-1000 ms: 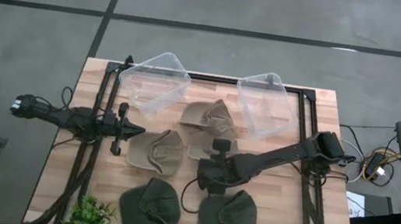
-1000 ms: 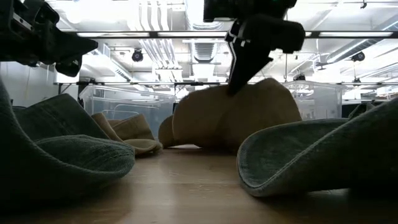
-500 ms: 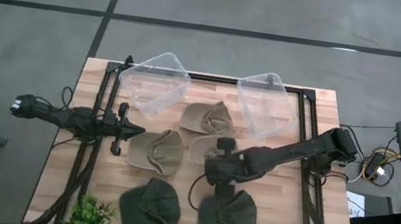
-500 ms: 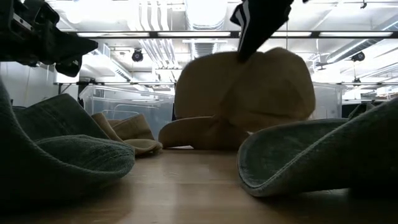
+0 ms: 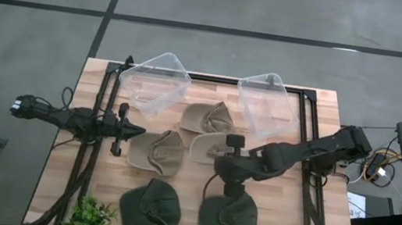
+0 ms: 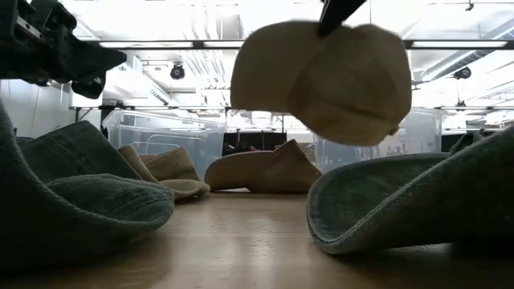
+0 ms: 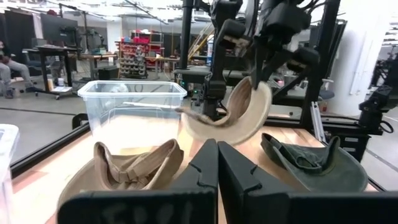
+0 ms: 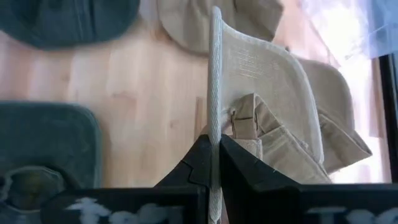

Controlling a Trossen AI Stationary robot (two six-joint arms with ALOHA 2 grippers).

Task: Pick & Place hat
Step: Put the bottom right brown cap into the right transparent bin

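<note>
A tan hat (image 6: 321, 80) hangs in the air over the middle of the table, with my right gripper (image 8: 214, 158) shut on it from above. In the high view the same hat (image 5: 206, 149) shows just left of that gripper (image 5: 219, 162). Two other tan hats (image 5: 156, 151) (image 5: 212, 118) lie on the wood by their brims and rims. Two dark green hats (image 5: 150, 204) (image 5: 227, 217) lie near the front edge. My left gripper (image 5: 135, 129) stays shut and level at the table's left, touching nothing. My right gripper pinches a thin edge of the tan hat's rim (image 8: 214, 118) between its two fingers, beside the back strap (image 8: 245, 121). The fingers slant down from the table's right side. The hat hangs below them, lifted clear of the table, its hollow turned toward the left.
Two clear plastic bins (image 5: 154, 82) (image 5: 265, 104) stand at the far side of the table. A small green plant (image 5: 90, 215) sits at the near left corner. Black frame rails (image 5: 307, 167) run along both sides of the table.
My right gripper has risen and drawn a little toward the table's right edge, tipping less steeply. The tan hat has gone up with it: first its crown rose while the brim stayed on the wood, and now the whole hat hangs clear.
</note>
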